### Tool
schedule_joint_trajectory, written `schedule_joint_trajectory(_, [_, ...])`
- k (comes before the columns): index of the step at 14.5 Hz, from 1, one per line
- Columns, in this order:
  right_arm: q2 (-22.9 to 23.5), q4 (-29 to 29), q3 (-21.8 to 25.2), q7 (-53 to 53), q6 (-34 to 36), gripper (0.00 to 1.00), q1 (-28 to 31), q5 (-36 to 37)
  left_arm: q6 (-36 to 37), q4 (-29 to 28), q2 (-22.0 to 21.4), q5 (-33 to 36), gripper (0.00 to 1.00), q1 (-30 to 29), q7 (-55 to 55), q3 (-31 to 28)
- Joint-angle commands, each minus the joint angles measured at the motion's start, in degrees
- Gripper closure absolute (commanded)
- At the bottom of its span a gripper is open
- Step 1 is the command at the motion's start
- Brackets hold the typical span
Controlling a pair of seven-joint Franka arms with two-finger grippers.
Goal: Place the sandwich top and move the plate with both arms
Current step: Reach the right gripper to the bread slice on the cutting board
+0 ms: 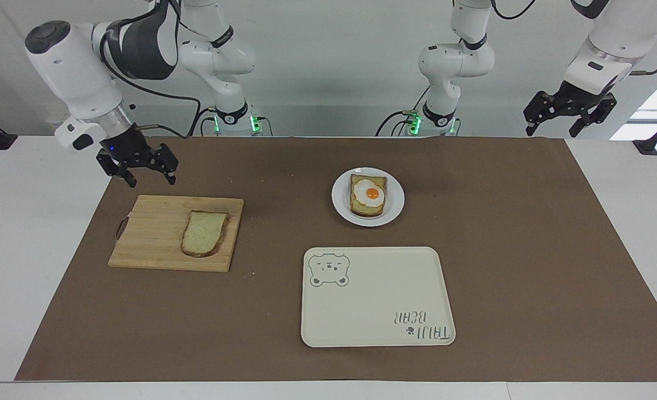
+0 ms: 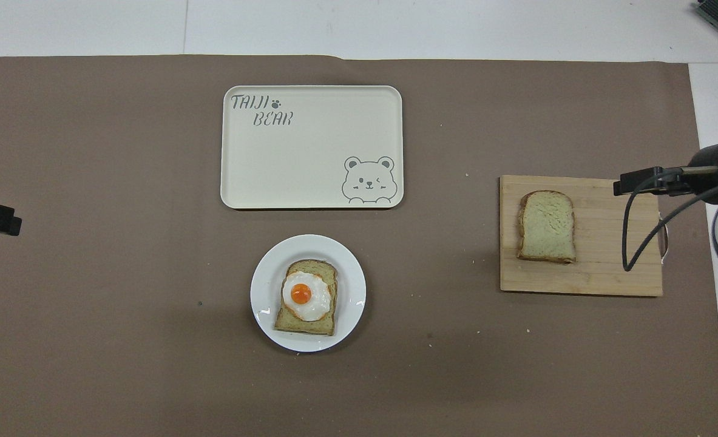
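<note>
The sandwich top [image 1: 204, 233], a plain pale slice with a brown crust, lies flat on a wooden cutting board [image 1: 150, 233] toward the right arm's end of the table; it also shows in the overhead view [image 2: 547, 226]. The white plate [image 1: 396, 200] sits mid-table and holds a toast slice with a fried egg [image 1: 368, 195]. My right gripper [image 1: 150, 179] is open and empty, up in the air by the board's handle end, apart from the bread. My left gripper [image 1: 550, 132] is open and empty, and waits raised over the left arm's end of the table.
A cream rectangular tray with a bear drawing [image 1: 372, 294] lies farther from the robots than the plate. A brown mat [image 1: 528, 250] covers most of the table. The right arm's cable [image 2: 629, 243] hangs over the board's handle end.
</note>
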State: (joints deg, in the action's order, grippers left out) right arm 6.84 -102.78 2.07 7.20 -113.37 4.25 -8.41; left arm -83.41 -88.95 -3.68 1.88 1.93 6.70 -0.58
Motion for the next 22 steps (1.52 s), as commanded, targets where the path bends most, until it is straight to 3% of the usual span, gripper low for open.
schedule_joint_trajectory(1, [3.52,-0.22,-0.40,0.89,-3.61,0.00,0.85,-1.96,0.79,-0.70,-0.89,-0.92,0.00,0.00,0.24,0.14])
schedule_joint_trajectory(6, [5.29,-6.45,-0.40,2.11,-7.92,0.00,1.55,-2.22,0.79,-1.23,-1.42,-1.09,0.00,-0.08,0.06,0.05])
schedule_joint_trajectory(10, [6.87,-10.32,-0.40,13.61,-11.96,0.00,3.91,-10.91,1.14,-0.79,-1.25,-1.09,0.00,0.09,0.32,0.40])
schedule_joint_trajectory(22, [11.17,-10.94,-0.40,11.53,-16.44,0.00,1.82,-13.30,0.71,-0.61,-1.16,-1.18,0.00,-0.26,-0.02,0.49])
